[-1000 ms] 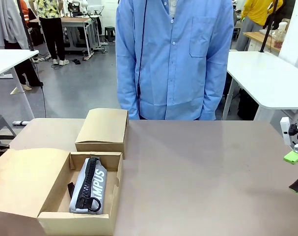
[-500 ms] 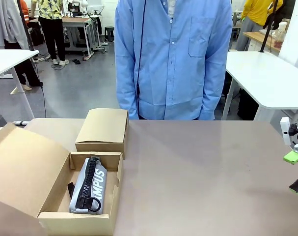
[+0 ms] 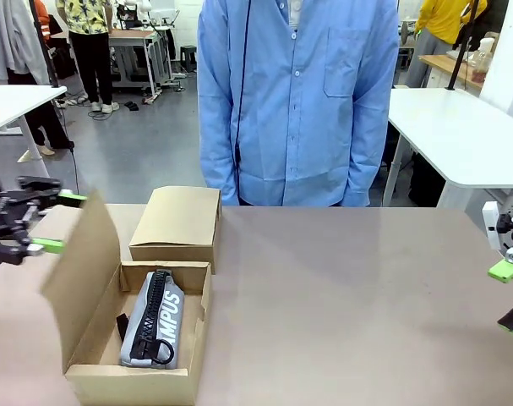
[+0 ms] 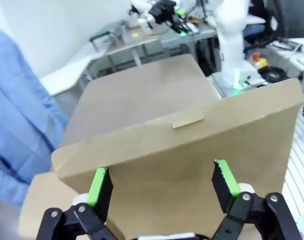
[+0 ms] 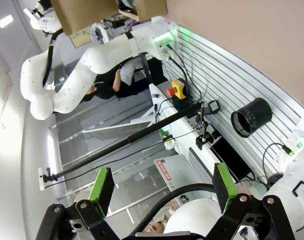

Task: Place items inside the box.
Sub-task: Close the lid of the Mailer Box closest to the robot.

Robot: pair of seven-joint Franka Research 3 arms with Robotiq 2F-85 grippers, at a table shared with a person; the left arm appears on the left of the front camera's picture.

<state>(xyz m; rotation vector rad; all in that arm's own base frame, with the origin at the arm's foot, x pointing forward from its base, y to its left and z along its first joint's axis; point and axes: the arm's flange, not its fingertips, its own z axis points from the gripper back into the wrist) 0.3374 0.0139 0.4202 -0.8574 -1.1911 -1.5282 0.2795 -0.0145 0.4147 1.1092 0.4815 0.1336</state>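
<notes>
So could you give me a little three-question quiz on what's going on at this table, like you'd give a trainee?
1. True or false: the wide flap lid of the long brown cardboard box stands raised.
2. What lies inside that box?
   A. black stapler
   B. grey zip pencil case
   C. marker pen
3. Fill in: the left end effector is beside the lid with its jaws ____.

Key: 1 true; 2 B; 3 open.
</notes>
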